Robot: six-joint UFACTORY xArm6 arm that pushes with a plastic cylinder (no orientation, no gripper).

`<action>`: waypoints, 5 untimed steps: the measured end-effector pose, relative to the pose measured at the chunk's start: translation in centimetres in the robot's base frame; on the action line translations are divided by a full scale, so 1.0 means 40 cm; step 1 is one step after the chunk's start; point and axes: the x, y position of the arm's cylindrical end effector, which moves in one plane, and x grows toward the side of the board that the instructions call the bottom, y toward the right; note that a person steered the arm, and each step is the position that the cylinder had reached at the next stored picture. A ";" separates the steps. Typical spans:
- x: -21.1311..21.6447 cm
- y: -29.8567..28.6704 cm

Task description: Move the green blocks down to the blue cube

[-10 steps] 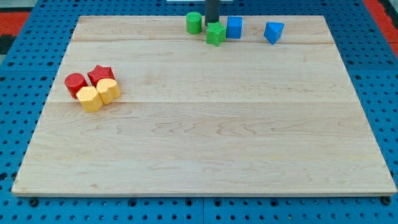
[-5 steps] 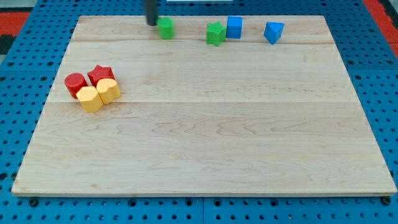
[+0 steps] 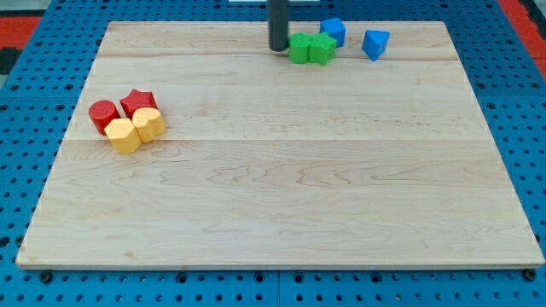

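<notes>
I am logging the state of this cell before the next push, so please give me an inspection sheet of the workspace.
Surface: wooden board, flat, nothing spilled.
Job's things: two green blocks touching side by side near the view's top; blue cube just up-right of them, touching or nearly so.
Clutter: blue wedge-like block further right; red cylinder, red star and two yellow blocks bunched at the view's left.
End effector: my tip just left of the green blocks.
Cables: nothing seen.
Surroundings: blue pegboard.
</notes>
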 end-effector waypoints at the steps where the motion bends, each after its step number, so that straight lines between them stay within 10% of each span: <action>1: 0.009 -0.026; 3: 0.070 -0.128; 5: -0.152 -0.033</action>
